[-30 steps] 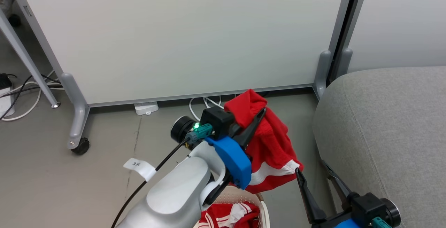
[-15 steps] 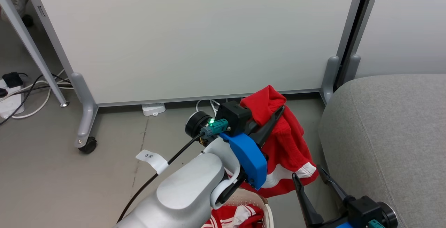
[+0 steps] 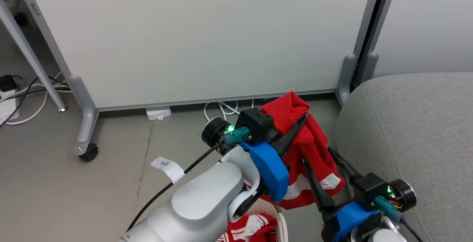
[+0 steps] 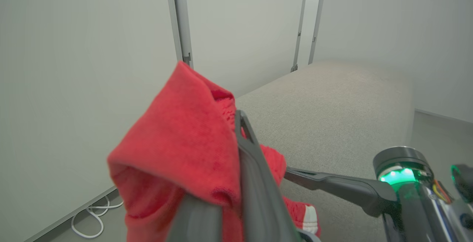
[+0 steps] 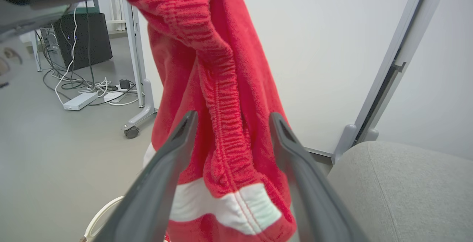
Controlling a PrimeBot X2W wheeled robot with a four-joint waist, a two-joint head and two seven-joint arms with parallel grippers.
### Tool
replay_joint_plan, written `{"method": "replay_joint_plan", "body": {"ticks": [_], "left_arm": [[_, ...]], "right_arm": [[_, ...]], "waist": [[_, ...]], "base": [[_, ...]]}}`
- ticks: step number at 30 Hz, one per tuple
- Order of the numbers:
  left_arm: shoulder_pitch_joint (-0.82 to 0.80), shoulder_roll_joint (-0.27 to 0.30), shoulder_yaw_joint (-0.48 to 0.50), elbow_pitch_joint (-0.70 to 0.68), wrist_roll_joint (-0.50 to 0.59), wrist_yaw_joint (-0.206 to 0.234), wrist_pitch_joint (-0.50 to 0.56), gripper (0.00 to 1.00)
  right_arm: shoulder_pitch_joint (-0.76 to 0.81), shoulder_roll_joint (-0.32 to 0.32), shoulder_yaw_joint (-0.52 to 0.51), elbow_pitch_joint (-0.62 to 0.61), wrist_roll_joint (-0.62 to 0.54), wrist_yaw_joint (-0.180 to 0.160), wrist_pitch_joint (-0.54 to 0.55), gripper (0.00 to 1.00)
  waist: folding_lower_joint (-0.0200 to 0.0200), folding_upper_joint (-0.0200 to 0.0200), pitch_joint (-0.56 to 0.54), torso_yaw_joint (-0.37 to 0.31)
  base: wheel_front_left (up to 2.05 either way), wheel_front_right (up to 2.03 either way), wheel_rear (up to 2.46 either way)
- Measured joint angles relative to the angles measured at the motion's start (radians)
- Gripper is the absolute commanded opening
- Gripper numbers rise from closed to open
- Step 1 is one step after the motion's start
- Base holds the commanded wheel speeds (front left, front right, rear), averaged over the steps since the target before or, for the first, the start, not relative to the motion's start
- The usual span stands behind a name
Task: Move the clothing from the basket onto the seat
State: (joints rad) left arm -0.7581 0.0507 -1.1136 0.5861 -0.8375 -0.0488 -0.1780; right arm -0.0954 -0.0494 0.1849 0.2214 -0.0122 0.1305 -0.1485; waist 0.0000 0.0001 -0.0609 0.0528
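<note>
**Red garment aloft beside seat**

Grey seat point(image 3: 414, 131) lies right of both grippers. Red garment point(image 3: 316, 142) hangs from left gripper point(image 3: 303, 118), pinched tight. Right gripper point(image 3: 317, 156) is spread wide, fingers either side of the hanging cloth. Basket point(image 3: 281, 224) sits under left arm, striped jersey point(image 3: 255, 225) inside.

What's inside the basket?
A red garment with white striped trim lies in the basket. The left forearm and the picture's edge cover the rest, so anything more cannot be seen.

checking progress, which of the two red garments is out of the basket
The white-banded garment, hanging from the left gripper; the striped jersey lies in the basket.
</note>
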Motion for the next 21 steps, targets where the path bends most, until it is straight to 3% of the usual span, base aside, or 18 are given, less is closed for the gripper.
{"method": "replay_joint_plan", "body": {"ticks": [8, 21], "left_arm": [[-0.014, 0.0, -0.041, 0.003, -0.033, 0.009, -0.013, 0.0], [-0.044, 0.0, -0.096, 0.007, -0.07, 0.022, -0.026, 0.0]], "right_arm": [[-0.141, 0.0, 0.016, 0.15, -0.021, 0.0, 0.051, 1.0], [-0.307, 0.0, 0.075, 0.392, -0.005, 0.0, 0.016, 1.0]], "waist": [[0.0, 0.0, 0.014, 0.004], [0.0001, 0.0, 0.024, 0.012]], "base": [[0.0, 0.0, 0.0], [0.0, 0.0, 0.0]]}}
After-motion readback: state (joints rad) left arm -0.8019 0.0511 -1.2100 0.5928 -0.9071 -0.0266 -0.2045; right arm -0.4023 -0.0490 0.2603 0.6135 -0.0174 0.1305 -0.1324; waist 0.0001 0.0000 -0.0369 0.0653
